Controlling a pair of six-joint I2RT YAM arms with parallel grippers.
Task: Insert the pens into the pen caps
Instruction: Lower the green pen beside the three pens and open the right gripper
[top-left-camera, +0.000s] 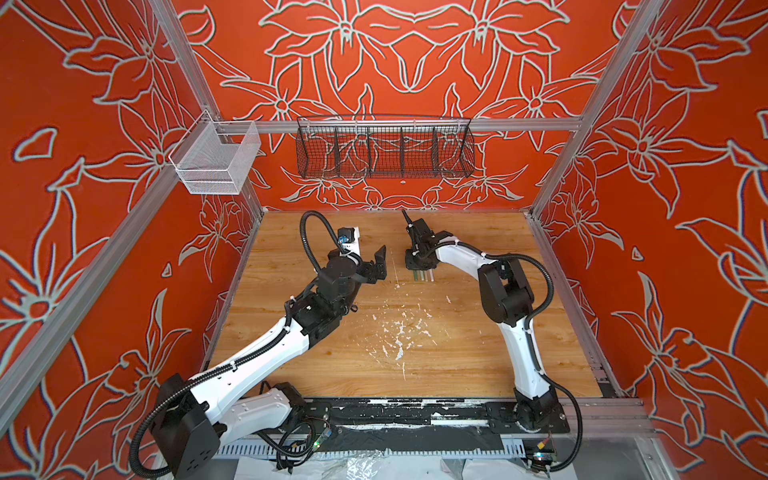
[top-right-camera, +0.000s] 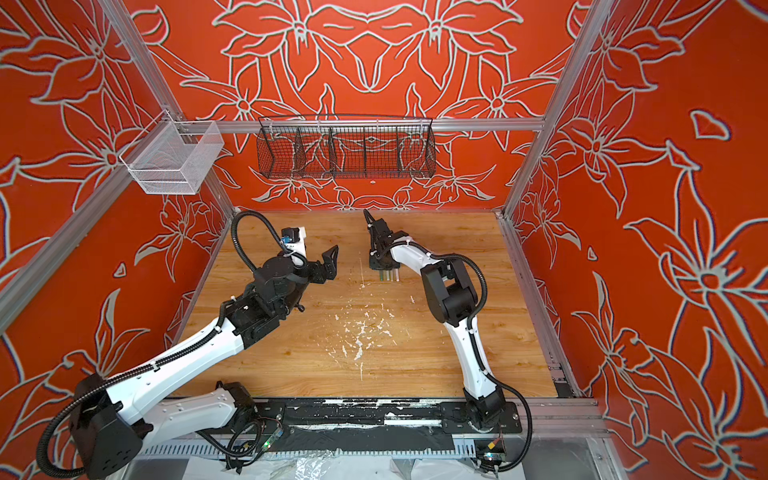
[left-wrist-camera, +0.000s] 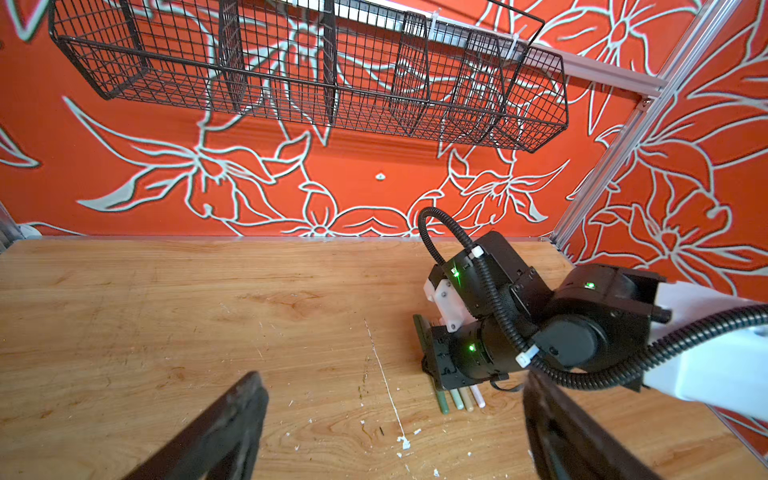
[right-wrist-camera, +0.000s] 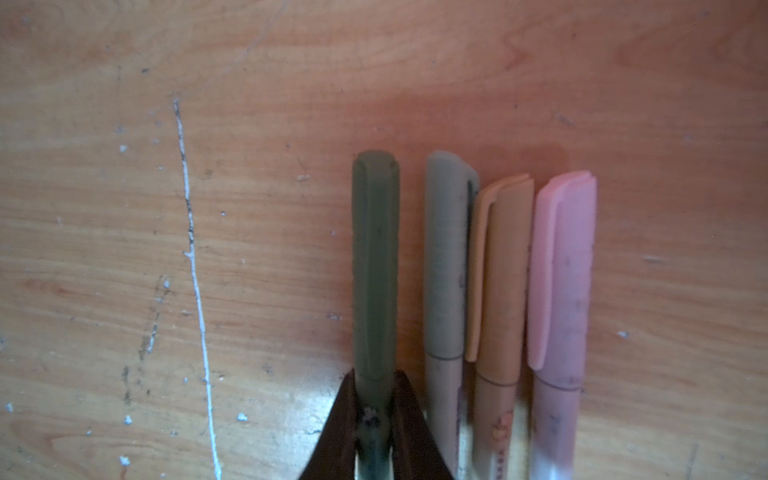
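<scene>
In the right wrist view, a row of pens lies side by side on the wooden table, each with its cap on: dark green cap (right-wrist-camera: 376, 257), light green cap (right-wrist-camera: 446, 257), tan cap (right-wrist-camera: 503, 282), pale pink cap (right-wrist-camera: 563, 282). My right gripper (right-wrist-camera: 376, 376) points down at the table and is shut on the dark green pen (right-wrist-camera: 374, 415) just behind its cap. In both top views only the rear ends (top-left-camera: 422, 276) (top-right-camera: 388, 276) stick out from under the right wrist. My left gripper (top-left-camera: 379, 266) (left-wrist-camera: 390, 376) hovers open and empty to the left of the pens (left-wrist-camera: 457, 399).
White paint flecks (top-left-camera: 399, 332) and a thin white streak (left-wrist-camera: 386, 382) mark the table (top-left-camera: 478, 353). A black wire basket (top-left-camera: 384, 151) hangs on the back wall and a white mesh basket (top-left-camera: 216, 160) on the left rail, both well above the table.
</scene>
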